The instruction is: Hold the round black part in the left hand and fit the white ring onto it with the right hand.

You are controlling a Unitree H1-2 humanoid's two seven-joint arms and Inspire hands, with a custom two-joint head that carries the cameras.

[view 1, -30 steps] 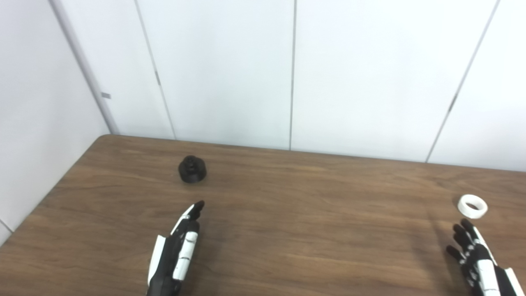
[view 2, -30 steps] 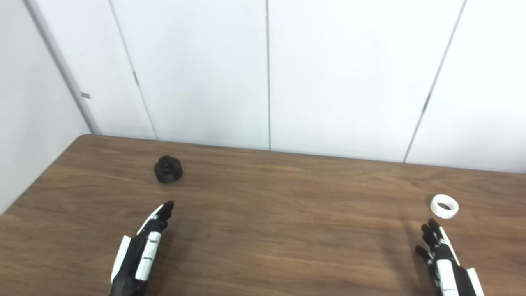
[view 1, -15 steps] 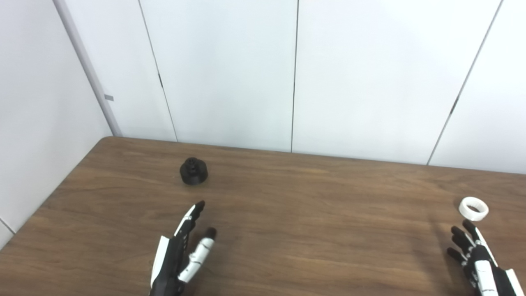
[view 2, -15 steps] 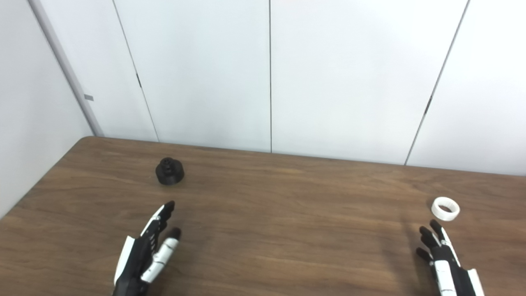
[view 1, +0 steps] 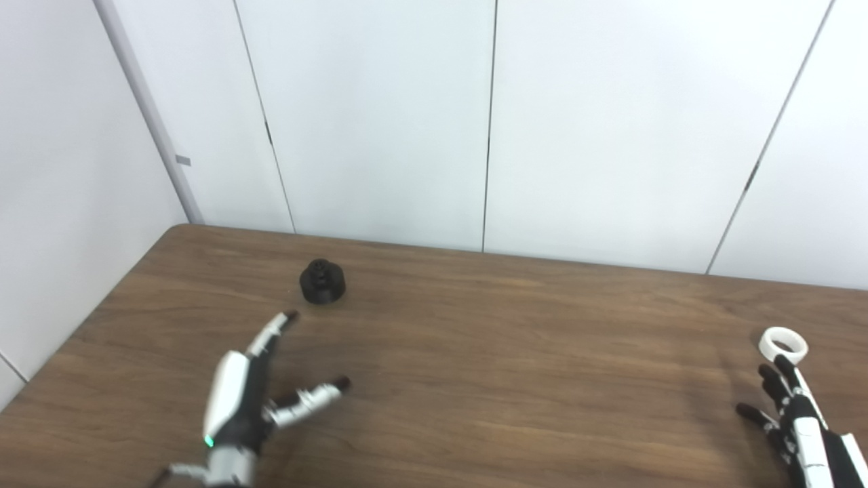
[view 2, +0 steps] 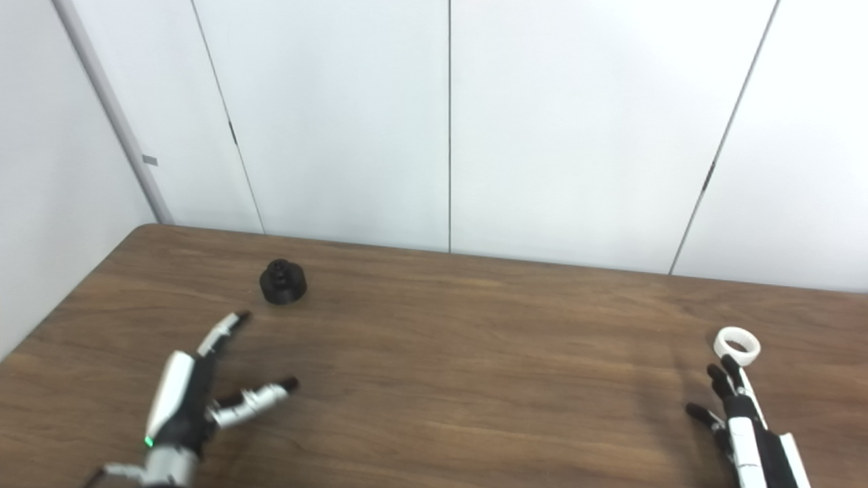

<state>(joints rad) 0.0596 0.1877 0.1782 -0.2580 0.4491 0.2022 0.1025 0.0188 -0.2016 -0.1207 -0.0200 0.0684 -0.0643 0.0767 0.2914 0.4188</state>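
Observation:
The round black part [view 1: 323, 282] stands on the wooden table [view 1: 475, 339] at the far left; it also shows in the right eye view [view 2: 283, 282]. My left hand [view 1: 254, 386] is open, thumb spread out to the right, fingertips a short way in front of the part and apart from it. The white ring [view 1: 783, 343] lies at the far right; it also shows in the right eye view [view 2: 736, 341]. My right hand [view 1: 793, 417] is open just in front of the ring, fingertips close beneath it. Both hands are empty.
White wall panels [view 1: 488, 122] rise right behind the table's far edge and along its left side. The table's left edge [view 1: 88, 312] runs well to the left of my left hand.
My left hand has moved left and forward towards the black part and spread its thumb wide. My right hand has edged closer to the ring. The camera has shifted slightly.

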